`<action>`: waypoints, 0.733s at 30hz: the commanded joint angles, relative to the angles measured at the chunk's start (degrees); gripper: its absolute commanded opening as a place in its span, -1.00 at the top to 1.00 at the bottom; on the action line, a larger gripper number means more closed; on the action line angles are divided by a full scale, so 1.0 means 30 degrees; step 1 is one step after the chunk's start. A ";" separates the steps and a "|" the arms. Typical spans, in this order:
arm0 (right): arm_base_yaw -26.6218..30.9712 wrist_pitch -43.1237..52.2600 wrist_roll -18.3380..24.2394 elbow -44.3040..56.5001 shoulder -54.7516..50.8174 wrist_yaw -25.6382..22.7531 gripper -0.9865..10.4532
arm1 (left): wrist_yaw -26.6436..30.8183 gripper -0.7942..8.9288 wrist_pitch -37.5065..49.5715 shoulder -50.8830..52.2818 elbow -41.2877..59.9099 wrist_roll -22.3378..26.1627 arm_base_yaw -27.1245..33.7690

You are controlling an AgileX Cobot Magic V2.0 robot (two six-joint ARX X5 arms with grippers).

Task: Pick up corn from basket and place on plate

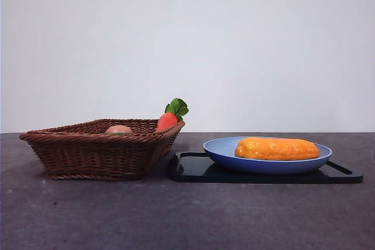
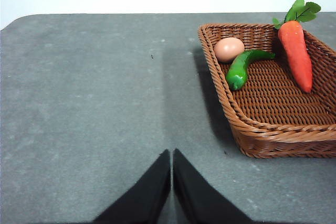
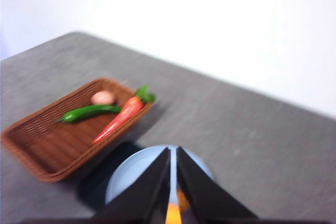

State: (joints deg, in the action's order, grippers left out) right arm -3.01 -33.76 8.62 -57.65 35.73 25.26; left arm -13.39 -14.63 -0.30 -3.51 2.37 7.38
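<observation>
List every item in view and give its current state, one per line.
corn: lying flat on the plate, released.
plate: on the black tray, holding the corn.
basket: upright on the table, no corn in it.
carrot: lying in the basket, leaning against its wall.
green pepper: lying in the basket.
egg: in a basket corner.
left gripper: shut, empty.
right gripper: shut, raised high, short of the plate.

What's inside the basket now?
The basket holds a carrot, a green pepper and an egg. No corn; it lies on the plate. From the front the rim hides the pepper.
</observation>
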 commanded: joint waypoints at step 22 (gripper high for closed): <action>0.1588 1.0695 -0.0780 1.7886 -1.1839 -0.3060 0.82 | 0.0022 0.82 -0.0240 0.0036 0.0459 0.0029 0.0051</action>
State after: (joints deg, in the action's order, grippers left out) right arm 1.72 -2.33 7.62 -4.34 0.36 16.27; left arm -13.39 -14.63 -0.30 -3.51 2.37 7.38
